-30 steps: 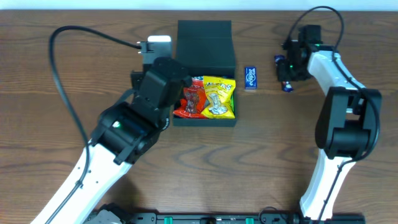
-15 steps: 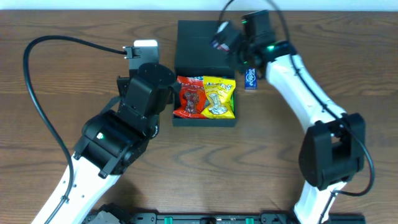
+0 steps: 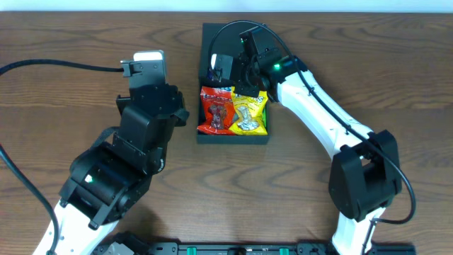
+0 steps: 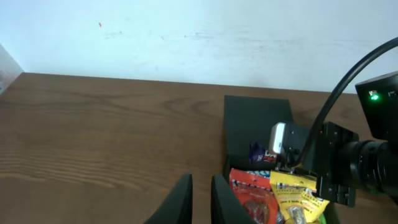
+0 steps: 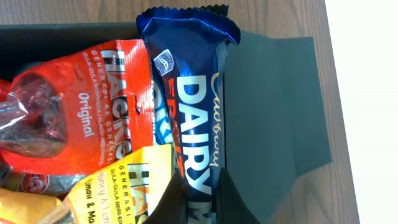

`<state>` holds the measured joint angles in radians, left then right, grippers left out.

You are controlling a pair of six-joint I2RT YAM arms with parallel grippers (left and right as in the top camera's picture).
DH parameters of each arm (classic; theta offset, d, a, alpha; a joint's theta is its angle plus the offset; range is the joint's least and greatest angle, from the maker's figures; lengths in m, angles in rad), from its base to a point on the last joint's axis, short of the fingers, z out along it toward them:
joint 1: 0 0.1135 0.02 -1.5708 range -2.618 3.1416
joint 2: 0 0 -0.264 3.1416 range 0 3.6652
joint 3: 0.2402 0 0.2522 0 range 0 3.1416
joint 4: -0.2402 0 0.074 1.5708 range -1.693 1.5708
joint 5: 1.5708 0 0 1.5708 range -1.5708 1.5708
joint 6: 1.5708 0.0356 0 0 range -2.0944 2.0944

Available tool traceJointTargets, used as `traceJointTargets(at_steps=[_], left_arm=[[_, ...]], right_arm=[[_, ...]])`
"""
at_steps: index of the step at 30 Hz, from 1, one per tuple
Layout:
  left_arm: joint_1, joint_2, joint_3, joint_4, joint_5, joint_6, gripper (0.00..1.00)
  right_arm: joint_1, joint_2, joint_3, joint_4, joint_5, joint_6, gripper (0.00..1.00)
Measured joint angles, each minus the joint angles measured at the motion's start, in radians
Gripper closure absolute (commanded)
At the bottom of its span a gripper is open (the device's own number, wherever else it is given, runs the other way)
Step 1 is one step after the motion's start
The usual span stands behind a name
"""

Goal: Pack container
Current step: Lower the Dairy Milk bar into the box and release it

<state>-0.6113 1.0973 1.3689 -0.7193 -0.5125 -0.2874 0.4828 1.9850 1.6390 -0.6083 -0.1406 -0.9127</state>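
Box (image 3: 233, 139) sits mid-table toward the far edge, with its flap lid open and lying flat behind it. Inside we see a red packet (image 3: 216, 113) on the left and a yellow packet (image 3: 249, 113) on the right, side by side. Right gripper (image 5: 199, 208) is over the back of the box, clamped on one end of a blue chocolate bar (image 5: 189, 93). We can't tell if the bar touches the packets. Left gripper (image 4: 201, 200) is left of the box over the table (image 3: 368, 49), jaws slightly apart and empty.

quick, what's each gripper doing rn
left gripper: slightly open, empty
right gripper: closed on the blue chocolate bar, over the container
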Motion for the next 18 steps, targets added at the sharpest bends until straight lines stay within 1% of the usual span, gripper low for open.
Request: traceJointTargets(at_steps=[2, 3, 4, 5, 6, 7, 8, 15, 18], left_arm=[[0.0, 0.0, 0.0, -0.007, 0.0, 0.0, 0.84], [0.0, 0.0, 0.0, -0.009, 0.0, 0.0, 0.81], [0.0, 0.0, 0.0, -0.01, -0.001, -0.001, 0.74], [0.0, 0.0, 0.0, -0.01, -0.002, 0.003, 0.71], [0.0, 0.0, 0.0, -0.01, -0.002, -0.002, 0.71], [0.0, 0.0, 0.0, -0.01, -0.003, 0.0, 0.71], [0.0, 0.0, 0.0, -0.01, -0.004, 0.0, 0.71], [0.0, 0.0, 0.0, -0.01, -0.004, 0.0, 0.7], [0.0, 0.0, 0.0, -0.01, -0.004, 0.0, 0.69]], right_arm=[[0.0, 0.0, 0.0, -0.006, -0.002, -0.001, 0.99], [0.0, 0.0, 0.0, -0.009, -0.005, -0.003, 0.99], [0.0, 0.0, 0.0, -0.013, -0.009, -0.005, 0.94], [0.0, 0.0, 0.0, -0.016, -0.011, -0.005, 0.78], [0.0, 0.0, 0.0, -0.019, -0.018, -0.005, 0.59], [0.0, 0.0, 0.0, -0.021, -0.021, -0.004, 0.34], [0.0, 0.0, 0.0, -0.023, -0.024, -0.012, 0.01], [0.0, 0.0, 0.0, -0.022, -0.028, -0.014, 0.01], [0.0, 0.0, 0.0, -0.005, -0.026, 0.016, 0.01]])
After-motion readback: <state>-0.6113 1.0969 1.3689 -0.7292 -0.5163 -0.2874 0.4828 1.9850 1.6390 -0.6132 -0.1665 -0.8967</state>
